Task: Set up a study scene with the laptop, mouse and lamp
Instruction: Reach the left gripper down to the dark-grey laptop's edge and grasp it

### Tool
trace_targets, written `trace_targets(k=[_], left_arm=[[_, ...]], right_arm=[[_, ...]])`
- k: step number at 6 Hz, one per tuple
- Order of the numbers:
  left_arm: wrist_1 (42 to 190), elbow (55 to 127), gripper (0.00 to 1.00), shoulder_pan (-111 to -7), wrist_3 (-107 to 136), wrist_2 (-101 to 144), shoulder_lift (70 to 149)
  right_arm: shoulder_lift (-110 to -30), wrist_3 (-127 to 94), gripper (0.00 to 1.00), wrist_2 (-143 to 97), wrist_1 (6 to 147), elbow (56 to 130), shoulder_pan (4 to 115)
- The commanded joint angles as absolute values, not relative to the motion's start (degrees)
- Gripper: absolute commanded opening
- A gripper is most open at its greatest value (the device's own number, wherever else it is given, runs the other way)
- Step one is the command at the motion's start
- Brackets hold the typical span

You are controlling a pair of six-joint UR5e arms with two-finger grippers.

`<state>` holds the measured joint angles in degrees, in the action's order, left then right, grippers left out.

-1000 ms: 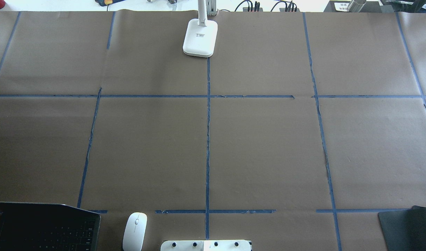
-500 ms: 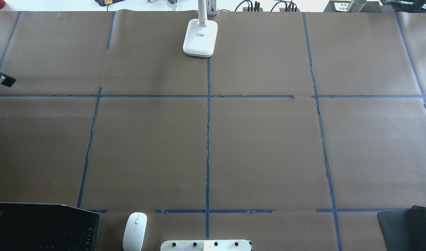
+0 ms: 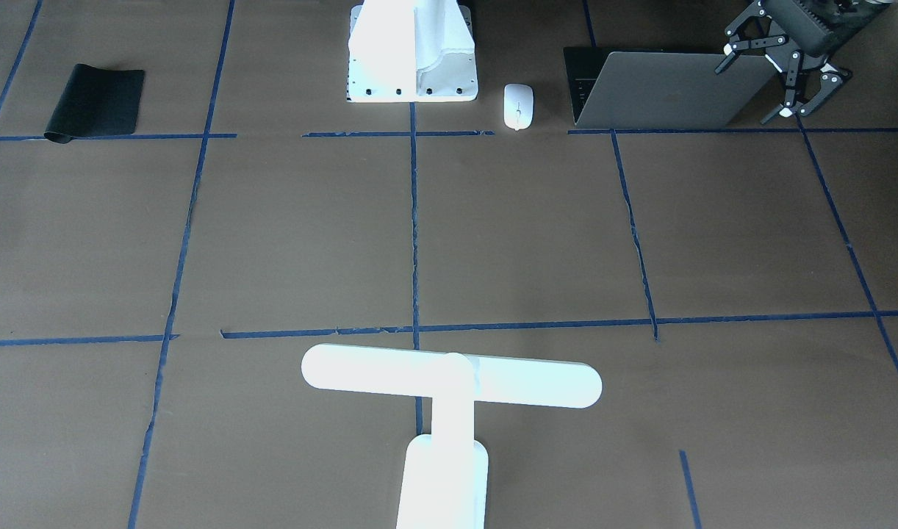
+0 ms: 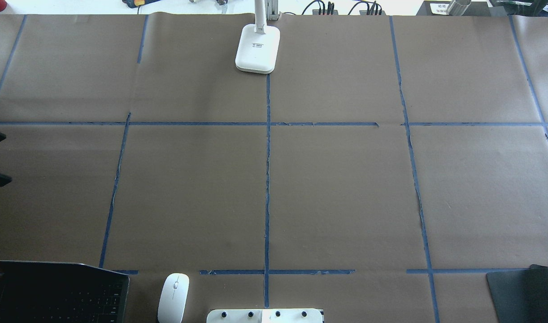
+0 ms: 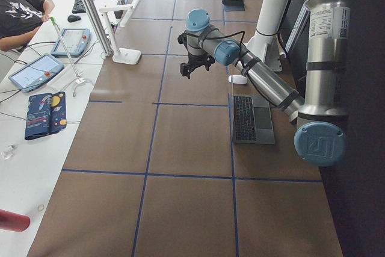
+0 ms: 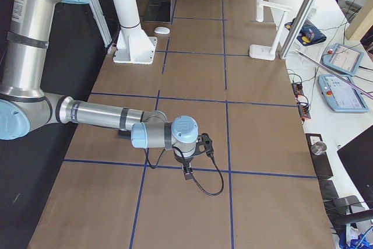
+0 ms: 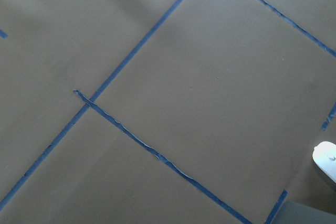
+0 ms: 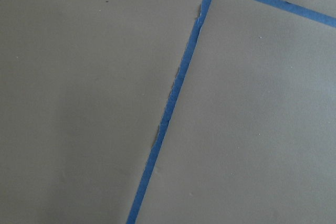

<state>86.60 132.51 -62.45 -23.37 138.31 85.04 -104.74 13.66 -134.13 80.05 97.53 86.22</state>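
We see matt brown paper (image 4: 345,188), blue tape (image 4: 267,179) with rough torn edges; laptop (image 3: 662,88) lid matt grey metal; mouse (image 3: 518,106) and lamp (image 3: 449,382) smooth white plastic.

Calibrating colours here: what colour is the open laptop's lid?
Plain grey: slim metal laptop lid, clearest in exterior front-facing view.

The bench (image 4: 345,188) is covered in brown paper and divided into a grid by blue tape (image 4: 267,179). Beside it, a white desk (image 5: 24,167) is seen, with tablets (image 5: 35,71) laid upon it and a metal post (image 5: 91,7) stood there.
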Motion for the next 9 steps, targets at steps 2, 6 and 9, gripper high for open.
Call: trace_targets(k=[2, 6, 9], left_arm=[[87.2, 133.4, 0.97, -59.3, -41.5, 138.3, 76.4], [87.7, 133.3, 0.95, -50.5, -41.0, 138.3, 75.8], [87.4, 133.0, 0.86, -47.3, -40.9, 138.3, 73.6]], right_arm=[[-104.8, 13.6, 1.0, -134.1, 80.1, 97.5, 86.2], [-104.9, 13.7, 1.0, -134.1, 80.1, 97.0, 86.2], [-105.1, 13.7, 1.0, -134.1, 80.1, 97.0, 86.2]])
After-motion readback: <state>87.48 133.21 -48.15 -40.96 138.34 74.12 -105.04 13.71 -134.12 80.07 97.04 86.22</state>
